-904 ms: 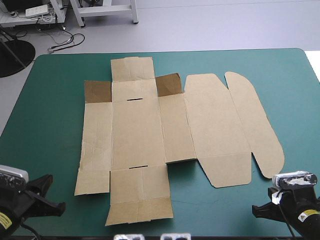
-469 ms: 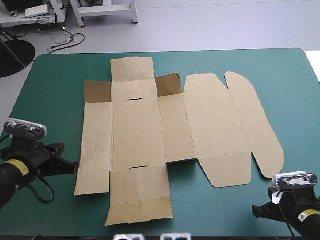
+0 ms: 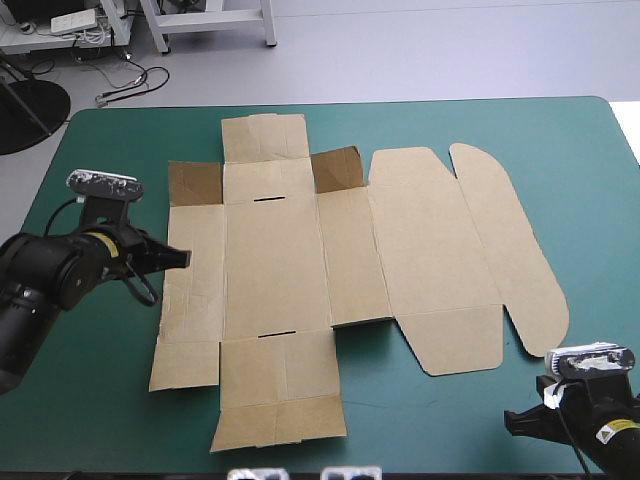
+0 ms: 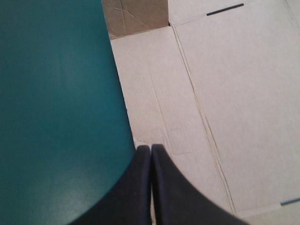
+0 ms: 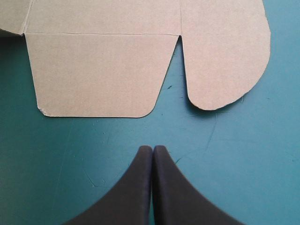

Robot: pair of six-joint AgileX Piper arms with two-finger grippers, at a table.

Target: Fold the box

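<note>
box point(image 3: 275, 260) lies flat and unfolded mid-table on the teal-green cover point(image 3: 100, 150), base and walls toward the left, lid panel point(image 3: 430, 240) and its rounded tuck flap point(image 5: 225, 61) toward the right; no wall is up and nothing is tucked, so I judge the fold barely begun. far-left corner flap point(image 3: 195, 183) and far-right corner flap point(image 3: 337, 168) read darker than the rest, maybe lifted a little, can't confirm. my left gripper point(image 4: 151, 148) has its fingers pressed together into one point, gripping nothing, with the tip well above the outer edge of the left wall panel point(image 3: 195, 265), where board meets cover; it doesn't touch. reason as I see it: a closed tip works as a thin wedge, good for getting under a flat edge and levering the wall up along its crease, where open fingers would just ride over the sheet. my right gripper point(image 5: 153, 148) is likewise closed to a point and empty, low over bare cover near the table's near right corner, apart from the board, with the lid's near ear flap point(image 5: 98, 75) ahead of it. I read that as parked: it sits clear of the lid so it pins nothing while the left side works, yet near enough to press down if needed. risk: the sheet is loose and nothing holds it, so a push at the left edge may slide the whole thing rightward instead of lifting the wall
</note>
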